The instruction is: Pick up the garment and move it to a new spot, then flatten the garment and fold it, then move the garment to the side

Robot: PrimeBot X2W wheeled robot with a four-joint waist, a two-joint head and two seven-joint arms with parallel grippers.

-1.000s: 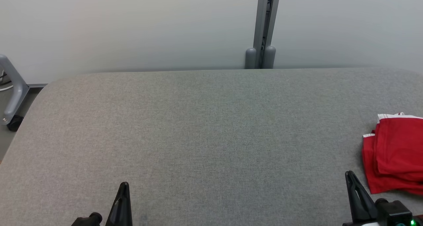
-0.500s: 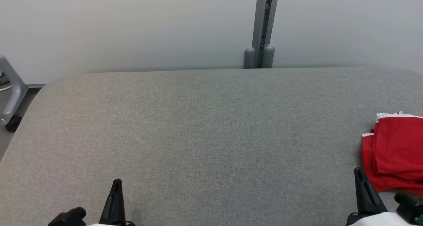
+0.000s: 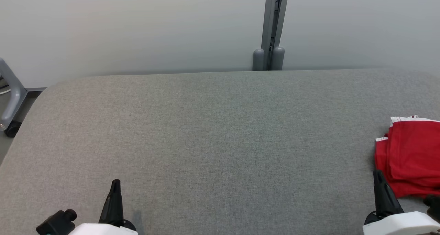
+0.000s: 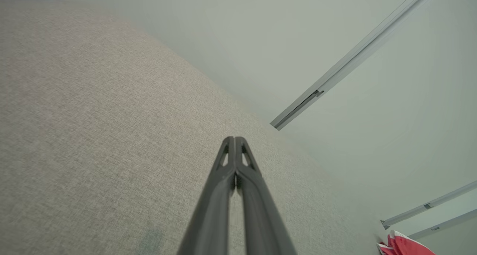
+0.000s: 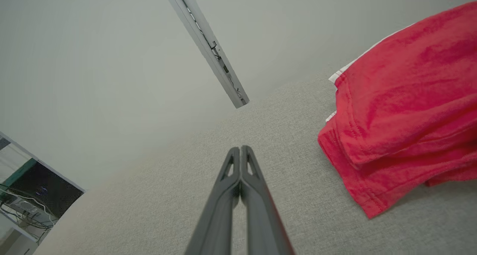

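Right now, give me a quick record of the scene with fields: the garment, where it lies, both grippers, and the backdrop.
garment: red with white trim, lying in folded layers
place: right edge of the grey table, partly cut off in the head view
left gripper: shut, empty, far from the garment
right gripper: shut, empty, beside the garment, not touching
backdrop: grey post past the table's far edge

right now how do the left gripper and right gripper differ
The left gripper is over bare grey table, far from the red garment; the right gripper is just beside the garment, not touching it. The left gripper's wrist view catches the garment small in a corner; the right gripper's shows it large and close. Both are shut, holding nothing.
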